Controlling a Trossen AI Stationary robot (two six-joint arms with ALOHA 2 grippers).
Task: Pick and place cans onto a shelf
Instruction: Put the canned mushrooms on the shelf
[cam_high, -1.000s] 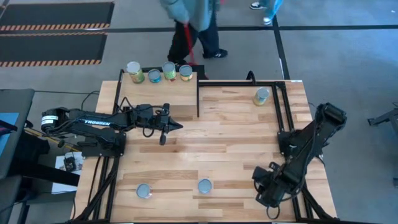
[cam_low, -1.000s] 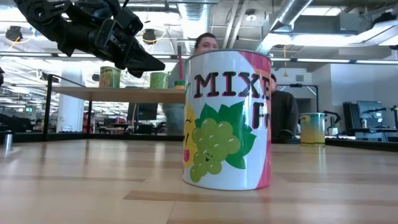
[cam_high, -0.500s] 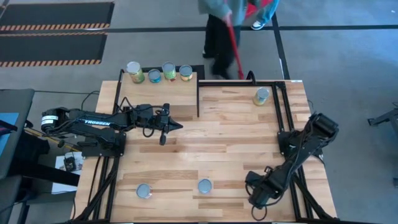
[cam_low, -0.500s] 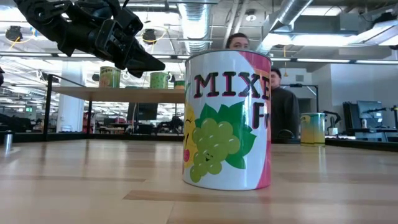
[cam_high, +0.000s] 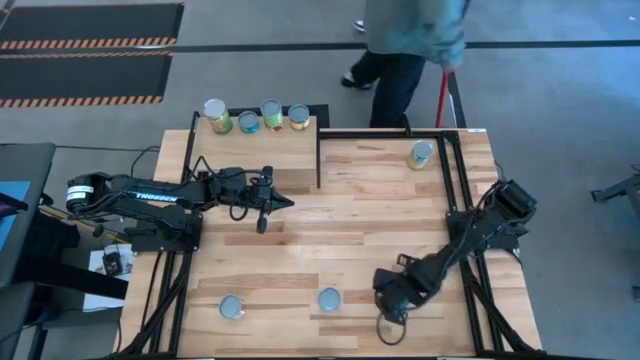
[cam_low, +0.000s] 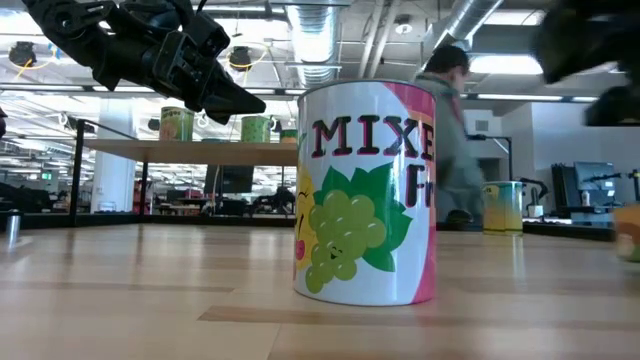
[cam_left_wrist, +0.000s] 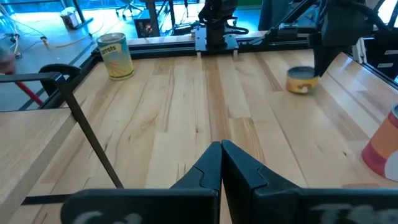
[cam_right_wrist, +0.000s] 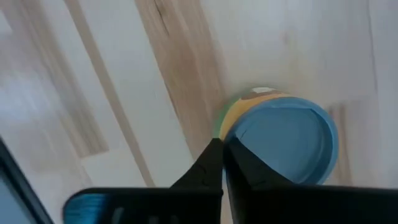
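Several cans (cam_high: 271, 114) stand in a row on the far edge of the pale shelf (cam_high: 255, 152). One can (cam_high: 421, 154) stands at the table's far right. Two more (cam_high: 231, 308) (cam_high: 329, 298) stand near the near edge; the second is the big "MIXED" can (cam_low: 366, 190) in the low view. My left gripper (cam_high: 288, 203) hangs shut over the table just in front of the shelf. My right gripper (cam_high: 385, 300) is shut and low near the near edge, right of the "MIXED" can. Its tips (cam_right_wrist: 222, 148) are at the rim of a blue-topped can (cam_right_wrist: 283, 146), also visible in the left wrist view (cam_left_wrist: 303, 81). My right gripper points down at the table, and its shut fingertips (cam_right_wrist: 214, 155) show against the rim of the blue-topped can (cam_right_wrist: 233, 134), which stands upright on the table. Whether they touch the can I cannot tell.
A black frame post (cam_high: 319, 160) runs along the shelf's right side, and black rails (cam_high: 455, 170) line the table's right edge. A person (cam_high: 410, 35) with a red-handled stick walks just beyond the far edge. Bare planks (cam_high: 360, 220) lie in the table's middle.
My right gripper has swept along the near edge toward the table's left edge, closing in on the "MIXED" can, and its arm has stretched out. The person behind the table has walked toward the right.
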